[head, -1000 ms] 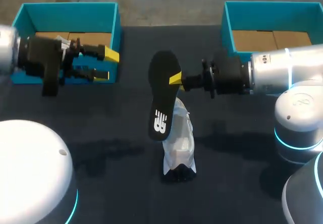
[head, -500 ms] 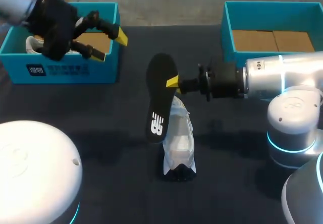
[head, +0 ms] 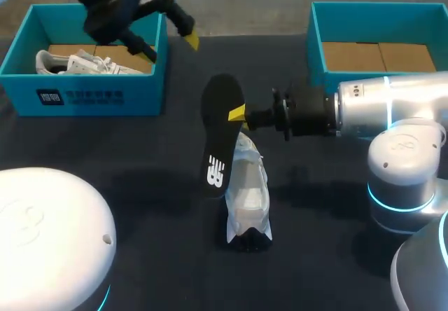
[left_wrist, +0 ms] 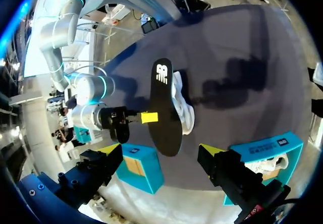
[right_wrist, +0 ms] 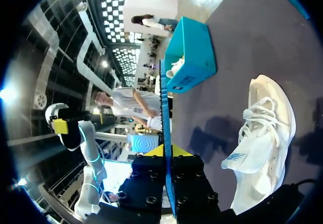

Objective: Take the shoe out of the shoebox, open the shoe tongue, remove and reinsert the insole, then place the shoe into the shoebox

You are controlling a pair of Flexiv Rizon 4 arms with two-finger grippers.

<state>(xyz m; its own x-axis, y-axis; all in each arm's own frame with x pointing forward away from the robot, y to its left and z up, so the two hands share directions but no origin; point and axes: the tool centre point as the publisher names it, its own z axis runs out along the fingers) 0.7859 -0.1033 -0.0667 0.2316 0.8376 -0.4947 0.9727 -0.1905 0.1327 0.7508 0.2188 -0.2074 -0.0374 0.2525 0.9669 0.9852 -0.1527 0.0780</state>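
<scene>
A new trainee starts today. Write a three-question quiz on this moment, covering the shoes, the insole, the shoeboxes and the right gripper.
1. True or false: the white lace-up shoe lies on the dark table, outside any box.
2. The right gripper is shut on: A) that shoe's laces B) the flat black insole C) a box wall
3. Where does the second white shoe lie?
Key: 1 true; 2 B; 3 inside the left teal cardboard shoebox.
</scene>
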